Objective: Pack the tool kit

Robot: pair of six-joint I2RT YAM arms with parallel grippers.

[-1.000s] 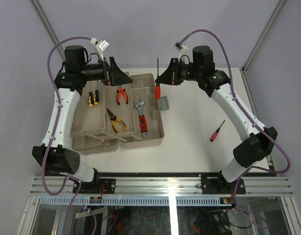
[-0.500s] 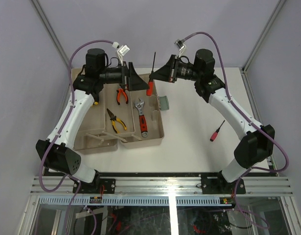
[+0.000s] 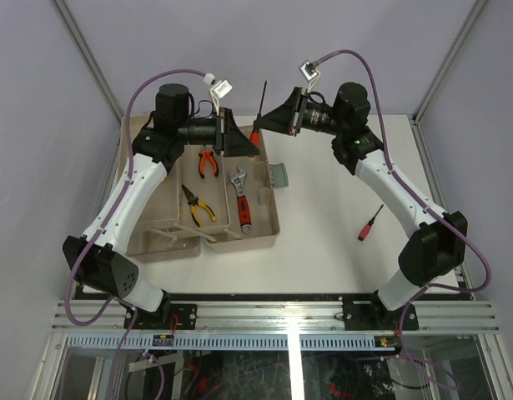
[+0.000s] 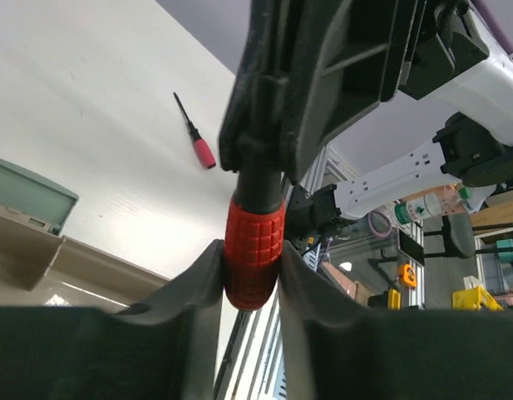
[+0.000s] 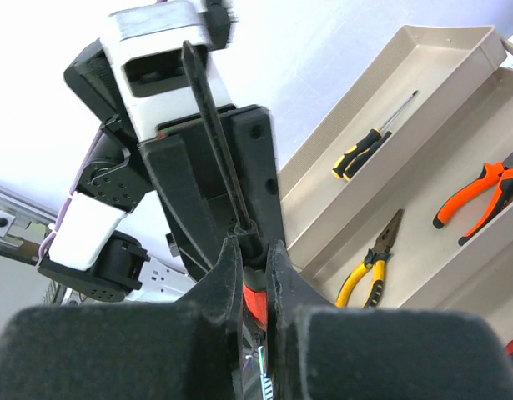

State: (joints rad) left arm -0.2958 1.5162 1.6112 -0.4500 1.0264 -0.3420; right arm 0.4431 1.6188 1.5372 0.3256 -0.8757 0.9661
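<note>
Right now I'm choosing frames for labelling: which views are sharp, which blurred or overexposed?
Top external: sharp, evenly lit. Left wrist: screwdriver handle crisp, left claw a dark blur. Right wrist: yellow pliers sharp, right claw blurred, upper-left corner washed white.

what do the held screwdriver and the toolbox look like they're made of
The screwdriver has a red handle that looks like matte plastic or rubber, moulded in a gridded grip; its shaft is thin and dark, probably dull metal. The toolbox looks like beige plastic, smooth with a soft sheen and moulded rounded walls.
</note>
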